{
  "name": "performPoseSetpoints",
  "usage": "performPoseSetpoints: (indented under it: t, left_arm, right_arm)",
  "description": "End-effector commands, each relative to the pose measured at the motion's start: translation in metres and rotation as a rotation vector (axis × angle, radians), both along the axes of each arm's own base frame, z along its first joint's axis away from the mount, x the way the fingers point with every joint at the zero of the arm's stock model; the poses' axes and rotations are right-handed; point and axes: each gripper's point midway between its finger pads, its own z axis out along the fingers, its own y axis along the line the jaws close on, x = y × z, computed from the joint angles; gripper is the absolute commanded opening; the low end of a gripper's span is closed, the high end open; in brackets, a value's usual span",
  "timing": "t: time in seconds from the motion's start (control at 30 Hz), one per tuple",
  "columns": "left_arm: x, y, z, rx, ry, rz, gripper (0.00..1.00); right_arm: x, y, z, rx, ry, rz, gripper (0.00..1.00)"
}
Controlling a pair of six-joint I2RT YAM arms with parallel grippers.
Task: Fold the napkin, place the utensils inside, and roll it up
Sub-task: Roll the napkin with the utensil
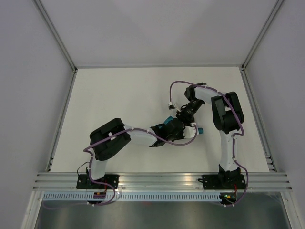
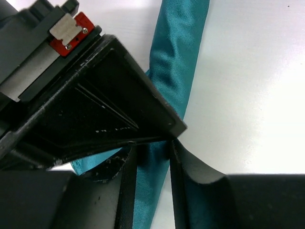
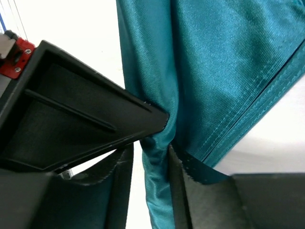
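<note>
Top external view: the left arm (image 1: pixel 138 136) stretches from its base at the near left toward the right. The right arm (image 1: pixel 228 114) rises from the near right, bends at the far side and reaches back left, so that both wrists meet close together on the white counter (image 1: pixel 119 95). Only scraps of the napkin (image 1: pixel 167 121) show there: one teal bit between the two wrists, and another teal end sticking out just right of the left arm's wrist. The rest is hidden beneath the arms. The cloth sits about midway between left and right, a little nearer than the counter's middle. Whether it rests on the counter or hangs just above it cannot be told.

Left wrist view: the napkin is a narrow, tight roll running from the top edge down into the left tool (image 2: pixel 151 164). Its fingers press on the roll from both sides, clamped on it, and bare counter shows to either side of the roll.

Right wrist view: the right tool (image 3: pixel 153 157) has a bunched fold of the cloth between its fingers, which are opening. Above the fingers the cloth spreads wider in loose lengthwise folds, and a stitched hem runs slantwise at the right.
</note>
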Motion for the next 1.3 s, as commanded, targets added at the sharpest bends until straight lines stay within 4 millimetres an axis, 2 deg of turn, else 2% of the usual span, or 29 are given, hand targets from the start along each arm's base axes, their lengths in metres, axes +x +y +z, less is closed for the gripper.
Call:
performPoseSetpoints:
  t: [0.0, 0.13, 0.27, 0.3, 0.47, 0.63, 0.77, 0.8, 0.87, 0.9, 0.93, 0.97, 1.0, 1.1, 1.13, 1.2, 1.23, 1.27]
  left_arm:
    - [-0.054, 0.021, -0.066, 0.122, 0.319, -0.063, 0.26]
    - [-0.058, 0.023, -0.064, 0.115, 0.388, -0.073, 0.21]
    - [-0.064, 0.021, -0.062, 0.092, 0.464, -0.094, 0.18]
    - [-0.066, 0.027, -0.064, 0.105, 0.491, -0.088, 0.17]
    - [-0.072, 0.028, -0.062, 0.087, 0.586, -0.100, 0.15]
    - [-0.070, 0.029, -0.063, 0.081, 0.677, -0.096, 0.14]
    - [-0.070, 0.029, -0.059, 0.047, 0.801, -0.091, 0.13]
    - [-0.064, 0.031, -0.057, 0.030, 0.824, -0.075, 0.13]
    - [-0.066, 0.035, -0.058, 0.020, 0.907, -0.069, 0.13]
    - [-0.059, 0.035, -0.054, 0.000, 0.927, -0.058, 0.13]
    - [-0.059, 0.034, -0.052, -0.011, 0.965, -0.063, 0.14]
    - [-0.059, 0.035, -0.053, -0.010, 0.990, -0.057, 0.14]
    - [-0.055, 0.038, -0.056, -0.003, 1.025, -0.040, 0.14]
    - [-0.051, 0.039, -0.062, 0.013, 1.081, -0.011, 0.14]
    - [-0.053, 0.038, -0.061, 0.003, 1.117, -0.014, 0.14]
    - [-0.045, 0.036, -0.058, -0.014, 1.143, 0.001, 0.14]
    - [-0.049, 0.037, -0.060, -0.012, 1.190, 0.006, 0.14]
    - [-0.047, 0.035, -0.057, -0.023, 1.201, 0.005, 0.15]
  right_arm:
    - [0.018, -0.010, -0.034, -0.055, -0.114, 0.071, 0.45]
    - [0.022, -0.006, -0.023, -0.034, -0.124, 0.039, 0.63]
    - [0.032, -0.004, -0.008, -0.008, -0.148, -0.007, 0.71]
    - [0.037, -0.004, -0.003, -0.003, -0.164, -0.023, 0.72]
    - [0.055, -0.006, 0.023, 0.055, -0.199, -0.135, 0.75]
    - [0.077, -0.011, 0.060, 0.153, -0.232, -0.253, 0.76]
    - [0.094, -0.030, 0.085, 0.218, -0.287, -0.356, 0.76]
    - [0.098, -0.034, 0.093, 0.235, -0.331, -0.374, 0.76]
    - [0.101, -0.045, 0.106, 0.261, -0.411, -0.422, 0.76]
    - [0.100, -0.048, 0.108, 0.259, -0.442, -0.433, 0.76]
    - [0.099, -0.052, 0.111, 0.249, -0.480, -0.441, 0.76]
    - [0.085, -0.054, 0.099, 0.238, -0.475, -0.446, 0.76]
    - [0.089, -0.054, 0.117, 0.262, -0.592, -0.432, 0.76]
    - [0.071, -0.059, 0.118, 0.230, -0.752, -0.394, 0.76]
    - [0.063, -0.053, 0.115, 0.219, -0.789, -0.356, 0.76]
    - [0.049, -0.058, 0.104, 0.154, -0.908, -0.316, 0.76]
    - [0.039, -0.048, 0.099, 0.152, -0.940, -0.267, 0.77]
    - [0.031, -0.053, 0.087, 0.106, -0.991, -0.252, 0.77]
